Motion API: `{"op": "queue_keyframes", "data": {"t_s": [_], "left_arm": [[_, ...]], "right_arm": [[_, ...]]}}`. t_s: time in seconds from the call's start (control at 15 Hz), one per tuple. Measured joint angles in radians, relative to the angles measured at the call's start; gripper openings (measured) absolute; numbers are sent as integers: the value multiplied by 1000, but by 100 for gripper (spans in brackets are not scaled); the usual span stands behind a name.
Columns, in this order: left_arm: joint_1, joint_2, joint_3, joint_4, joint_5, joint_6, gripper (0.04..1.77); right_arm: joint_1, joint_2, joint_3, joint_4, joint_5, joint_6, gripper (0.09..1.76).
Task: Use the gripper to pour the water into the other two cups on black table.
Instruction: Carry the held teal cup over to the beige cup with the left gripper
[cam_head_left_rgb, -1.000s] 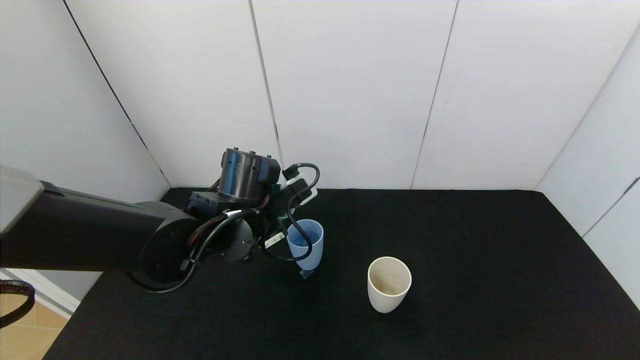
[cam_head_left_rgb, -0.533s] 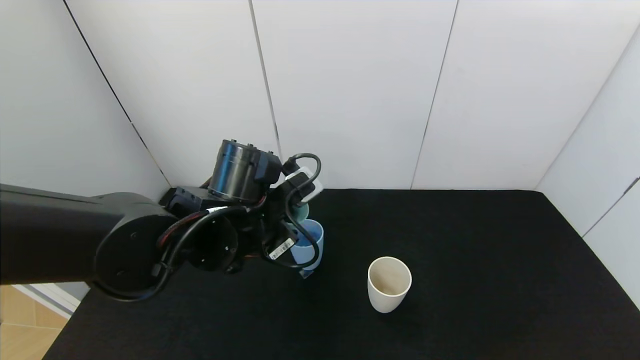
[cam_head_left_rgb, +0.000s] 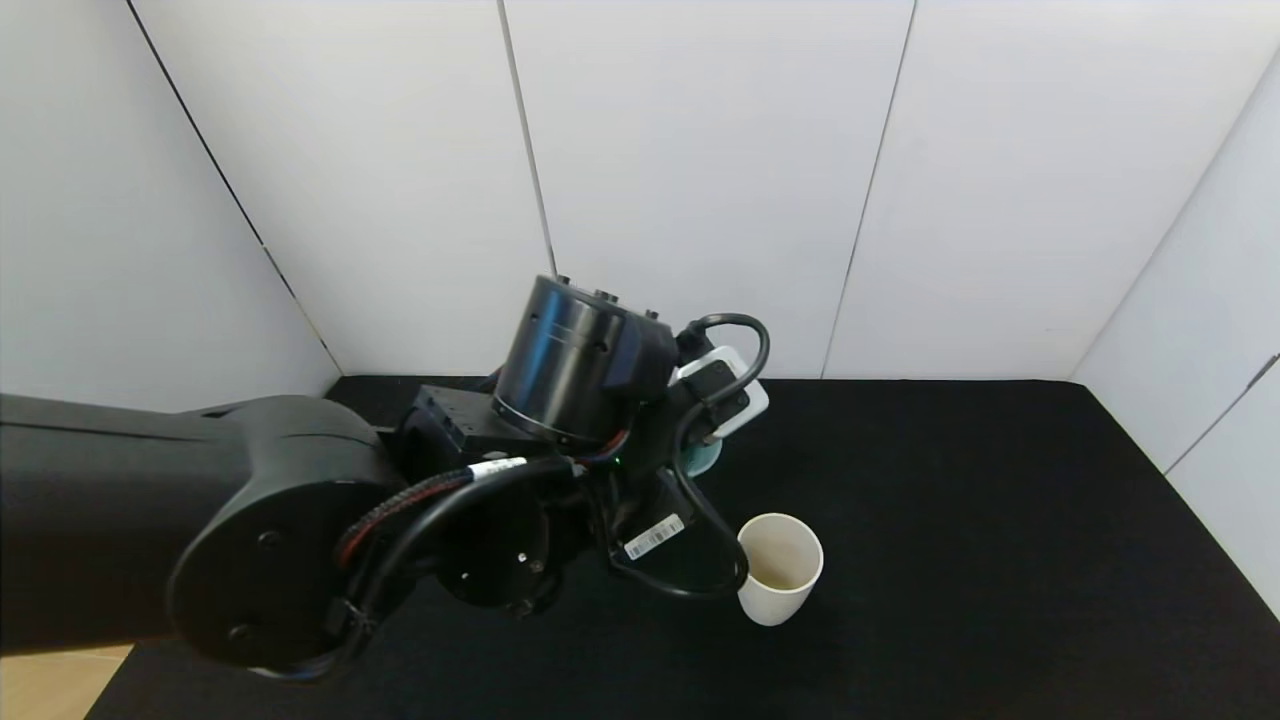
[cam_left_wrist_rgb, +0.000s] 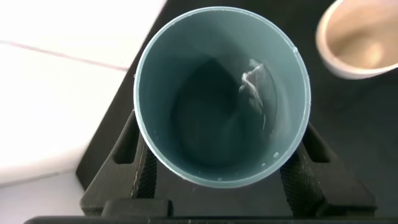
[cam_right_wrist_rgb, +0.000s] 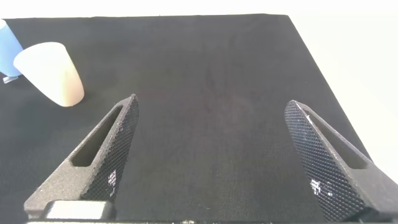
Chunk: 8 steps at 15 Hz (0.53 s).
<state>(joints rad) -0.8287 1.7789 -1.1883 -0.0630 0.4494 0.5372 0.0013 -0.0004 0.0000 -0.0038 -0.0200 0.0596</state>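
Observation:
My left gripper (cam_left_wrist_rgb: 219, 158) is shut on a teal-green tumbler (cam_left_wrist_rgb: 221, 93), its fingers (cam_left_wrist_rgb: 144, 174) pressed on both sides of it. A little clear water (cam_left_wrist_rgb: 255, 87) glints inside. In the head view the teal tumbler (cam_head_left_rgb: 702, 456) peeks out behind the left wrist, just behind and left of the cream-white cup (cam_head_left_rgb: 778, 566), which stands upright on the black table (cam_head_left_rgb: 1000, 500). The pale blue cup is hidden by the left arm in the head view; its edge shows in the right wrist view (cam_right_wrist_rgb: 5, 53) beside the cream cup (cam_right_wrist_rgb: 51, 73). My right gripper (cam_right_wrist_rgb: 211, 143) is open and empty above the table.
White wall panels (cam_head_left_rgb: 700, 180) close the table at the back and both sides. The thick left arm (cam_head_left_rgb: 250, 520) with looping cables covers the table's left half. Bare table (cam_right_wrist_rgb: 217, 62) lies to the right of the cups.
My left arm has moved right and up with the teal tumbler, from over the blue cup to beside the cream cup. It now hides the blue cup in the head view.

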Motion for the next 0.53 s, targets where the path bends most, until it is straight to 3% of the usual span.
{"op": "queue_keyframes", "data": {"t_s": [0.27, 0.53], "left_arm": [[-74, 86, -68, 39, 70, 6, 112], [-128, 182, -186, 155, 145, 8, 112]], "right_arm": [[0, 0, 0, 0, 0, 0, 171], [0, 0, 0, 0, 0, 0, 171]]}}
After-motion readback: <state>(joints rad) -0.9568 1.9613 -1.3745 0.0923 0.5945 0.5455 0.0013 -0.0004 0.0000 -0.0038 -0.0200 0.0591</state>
